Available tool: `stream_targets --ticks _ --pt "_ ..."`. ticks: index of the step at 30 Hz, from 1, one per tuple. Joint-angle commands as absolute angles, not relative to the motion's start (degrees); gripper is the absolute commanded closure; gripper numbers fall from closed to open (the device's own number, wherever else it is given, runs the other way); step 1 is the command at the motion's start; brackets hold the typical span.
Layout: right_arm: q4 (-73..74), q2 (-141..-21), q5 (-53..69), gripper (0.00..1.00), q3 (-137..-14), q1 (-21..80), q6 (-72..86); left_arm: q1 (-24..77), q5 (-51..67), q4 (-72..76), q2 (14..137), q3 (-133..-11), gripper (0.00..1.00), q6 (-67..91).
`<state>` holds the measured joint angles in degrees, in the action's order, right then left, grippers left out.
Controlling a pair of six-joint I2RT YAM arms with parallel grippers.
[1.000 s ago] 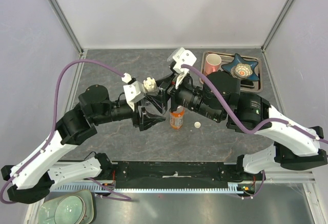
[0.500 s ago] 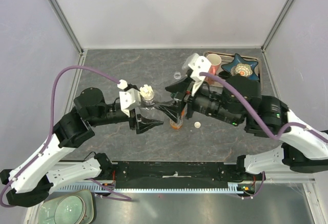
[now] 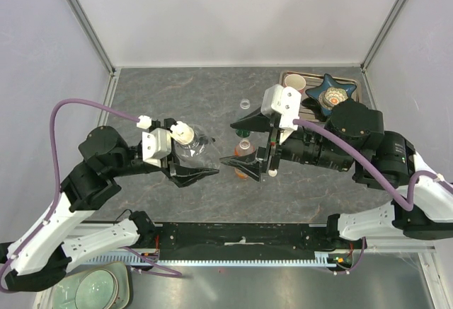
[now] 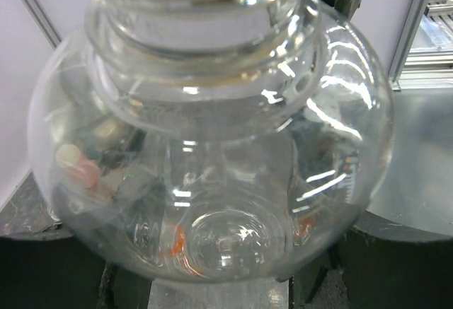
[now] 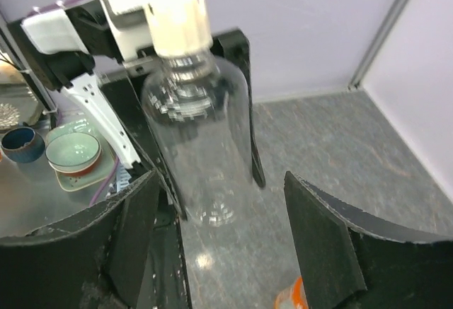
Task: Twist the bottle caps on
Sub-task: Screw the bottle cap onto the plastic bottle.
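Observation:
My left gripper (image 3: 204,159) is shut on a clear bottle (image 3: 195,146) and holds it tilted above the table. A white bottle cap (image 3: 185,133) sits on its neck. In the left wrist view the clear bottle (image 4: 212,146) fills the frame, with my left gripper (image 4: 219,270) round its body. My right gripper (image 3: 241,142) stands open a little to the right, apart from the clear bottle (image 5: 202,139) and its white cap (image 5: 181,23). An orange bottle (image 3: 243,158) stands on the table below my right gripper (image 5: 230,242). A green bottle (image 3: 245,102) stands farther back.
A metal tray (image 3: 355,114) at the back right holds a pink mug (image 3: 295,83) and a blue star-shaped dish (image 3: 330,94). Stacked bowls (image 5: 71,155) lie off the table in front of the left arm. Grey walls enclose the table on three sides.
My right gripper has let go of the clear bottle, opened and drawn back to the right. The left arm has carried the clear bottle a little way up.

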<state>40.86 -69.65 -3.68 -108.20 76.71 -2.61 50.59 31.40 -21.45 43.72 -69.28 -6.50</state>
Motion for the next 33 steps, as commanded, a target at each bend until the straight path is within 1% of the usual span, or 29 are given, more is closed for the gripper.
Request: stream_targets --ticks 1,10,15,18,23,33 --pt "35.51 -72.24 3.07 0.21 -114.78 76.73 -8.25 49.92 34.63 -19.69 43.86 -69.97 0.97 -6.86" --pt "35.86 -77.34 9.40 0.18 -120.67 76.55 -10.90 50.01 35.59 -20.57 43.86 -68.12 0.96 -6.94" --pt "37.79 -81.47 14.31 0.18 -125.84 74.01 -10.38 50.01 36.30 -20.65 43.95 -67.76 0.96 -6.77" --pt "38.50 -83.05 18.80 0.18 -127.52 70.67 -8.71 50.01 37.08 -21.18 43.95 -67.85 0.96 -7.03" --pt "38.50 -84.55 30.20 0.18 -129.28 64.87 -5.89 50.01 38.58 -22.23 44.03 -67.68 0.96 -7.29" --pt "38.76 -87.63 42.18 0.20 -130.87 62.49 -2.29 50.01 39.29 -22.50 44.21 -67.41 0.96 -7.47"
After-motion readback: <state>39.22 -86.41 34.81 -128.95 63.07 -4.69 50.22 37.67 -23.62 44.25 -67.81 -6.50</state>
